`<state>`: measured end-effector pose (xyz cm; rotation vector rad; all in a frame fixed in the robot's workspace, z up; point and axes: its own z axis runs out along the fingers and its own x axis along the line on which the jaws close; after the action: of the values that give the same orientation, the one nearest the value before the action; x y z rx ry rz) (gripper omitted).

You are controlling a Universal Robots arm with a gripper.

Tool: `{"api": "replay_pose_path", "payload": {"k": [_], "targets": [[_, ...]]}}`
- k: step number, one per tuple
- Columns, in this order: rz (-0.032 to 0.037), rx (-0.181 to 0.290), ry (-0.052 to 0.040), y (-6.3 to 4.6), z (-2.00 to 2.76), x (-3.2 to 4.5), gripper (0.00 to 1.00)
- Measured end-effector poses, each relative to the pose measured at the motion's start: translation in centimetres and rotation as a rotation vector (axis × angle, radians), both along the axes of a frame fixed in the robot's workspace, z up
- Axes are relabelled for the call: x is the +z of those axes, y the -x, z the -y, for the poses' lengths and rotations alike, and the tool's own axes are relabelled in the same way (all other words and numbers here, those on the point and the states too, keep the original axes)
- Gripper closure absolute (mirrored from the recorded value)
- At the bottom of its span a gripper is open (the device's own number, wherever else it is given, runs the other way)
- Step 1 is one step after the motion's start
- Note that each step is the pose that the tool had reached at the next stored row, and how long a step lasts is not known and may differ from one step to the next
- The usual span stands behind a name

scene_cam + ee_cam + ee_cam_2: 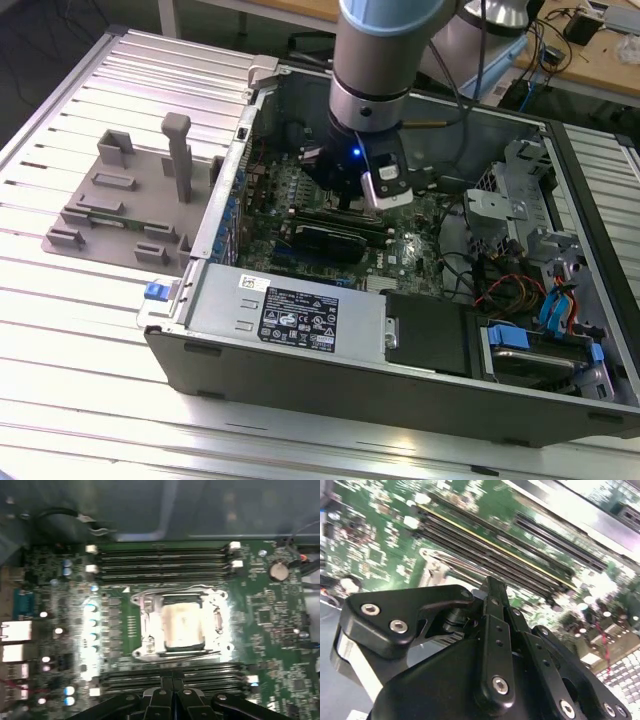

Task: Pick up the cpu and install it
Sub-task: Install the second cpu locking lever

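Lying in the socket frame point(177, 625), the cpu point(181, 625) looks glare-washed; fingers point(172, 692) appear closed, empty.

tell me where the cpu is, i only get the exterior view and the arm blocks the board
observer: in the first wrist view the cpu lies flat inside the socket frame, shiny top facing up, between two banks of memory slots.
operator: is the claw holding anything
observer: no. in the first wrist view the claw has its fingers together with nothing between them, and it sits over the nearer bank of slots, beside the socket rather than on the cpu.
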<state>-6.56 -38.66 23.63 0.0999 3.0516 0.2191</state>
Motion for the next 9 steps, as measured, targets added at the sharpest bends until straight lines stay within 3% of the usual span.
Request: {"api": "replay_pose_path", "payload": {"k": [5, 9], "targets": [[-0.0006, 0.0, 0.0001, -1.2, -0.28, 0.0, 0.89], [-0.0005, 0.0, 0.0001, -1.3, -1.49, -0.01, 0.89]]}}
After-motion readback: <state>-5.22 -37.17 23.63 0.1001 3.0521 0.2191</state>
